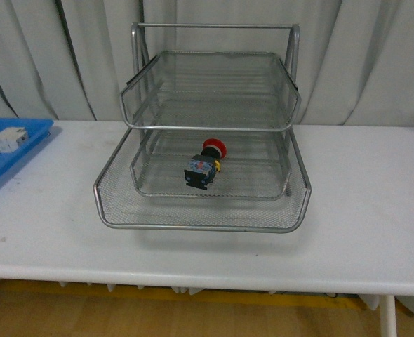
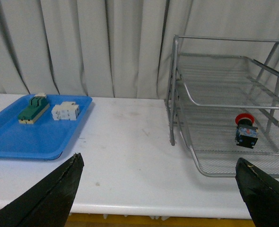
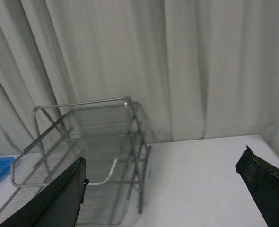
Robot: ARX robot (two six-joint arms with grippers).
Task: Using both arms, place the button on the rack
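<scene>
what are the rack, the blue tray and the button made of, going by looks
Rack: metal by the look, silver-grey wire mesh on a tube frame, with see-through weave and a dull sheen.
Blue tray: likely plastic, uniform blue, smooth moulded rim.
Button: probably plastic, with a glossy red cap, yellow collar and black-blue body; any metal parts are too small to tell.

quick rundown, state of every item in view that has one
button: lying on its side in the rack's lower tier, held by neither gripper
rack: upright on the table, top tier empty
blue tray: flat on the table, holding two parts
green-topped block: resting in the blue tray
white block: resting in the blue tray, beside the green-topped one
left gripper: open, empty
right gripper: open, empty
</scene>
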